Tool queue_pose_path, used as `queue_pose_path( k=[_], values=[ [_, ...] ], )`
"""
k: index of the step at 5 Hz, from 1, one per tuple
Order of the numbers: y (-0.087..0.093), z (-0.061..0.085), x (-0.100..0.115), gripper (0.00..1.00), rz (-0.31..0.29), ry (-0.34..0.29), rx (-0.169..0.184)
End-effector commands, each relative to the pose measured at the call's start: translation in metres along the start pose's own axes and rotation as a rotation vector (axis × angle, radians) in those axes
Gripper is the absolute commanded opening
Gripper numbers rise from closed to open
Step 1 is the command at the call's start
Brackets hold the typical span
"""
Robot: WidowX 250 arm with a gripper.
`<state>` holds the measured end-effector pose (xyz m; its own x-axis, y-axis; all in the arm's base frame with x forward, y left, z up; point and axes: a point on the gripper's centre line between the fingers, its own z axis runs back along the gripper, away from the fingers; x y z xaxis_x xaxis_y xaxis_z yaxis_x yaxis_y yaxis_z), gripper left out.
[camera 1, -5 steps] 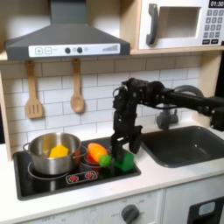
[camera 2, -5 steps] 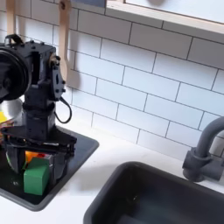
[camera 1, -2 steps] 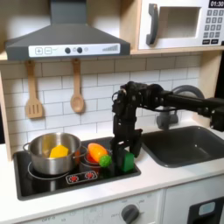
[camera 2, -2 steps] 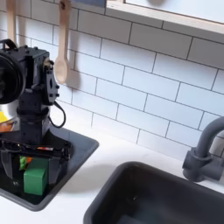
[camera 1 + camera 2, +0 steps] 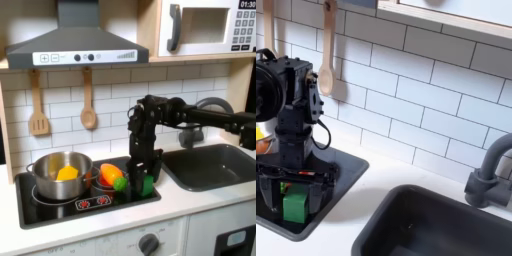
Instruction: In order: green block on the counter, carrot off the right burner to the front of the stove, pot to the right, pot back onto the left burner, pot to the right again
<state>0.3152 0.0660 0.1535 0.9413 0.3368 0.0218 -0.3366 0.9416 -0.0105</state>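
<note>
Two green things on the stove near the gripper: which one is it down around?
The green block, the cube at the stove's right edge. The gripper straddles it; the carrot's light green tip lies just left.

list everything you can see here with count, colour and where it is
pot: 1, steel, left burner, first exterior view
yellow food: 1, inside pot
carrot: 1, orange, right burner
green block: 1, on stove, between the gripper's fingers
stove: 1, black, on counter
counter: 1, off-white
sink: 1, dark
faucet: 1, grey
wooden utensils: 2, on wall
microwave: 1, above
gripper: 1, black, around block
</note>
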Motion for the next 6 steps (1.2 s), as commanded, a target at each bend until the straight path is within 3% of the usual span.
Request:
queue_pose_path(
  k=[1, 3, 5, 6],
  values=[
    [0.001, -0.001, 0.001, 0.0, -0.002, -0.001, -0.007],
    [-0.001, 0.001, 0.001, 0.0, -0.007, -0.008, -0.011],
    [-0.004, 0.012, 0.001, 0.0, -0.005, -0.027, -0.03],
    [-0.006, 0.007, 0.0, 0.0, -0.009, -0.002, -0.037]
  ],
)
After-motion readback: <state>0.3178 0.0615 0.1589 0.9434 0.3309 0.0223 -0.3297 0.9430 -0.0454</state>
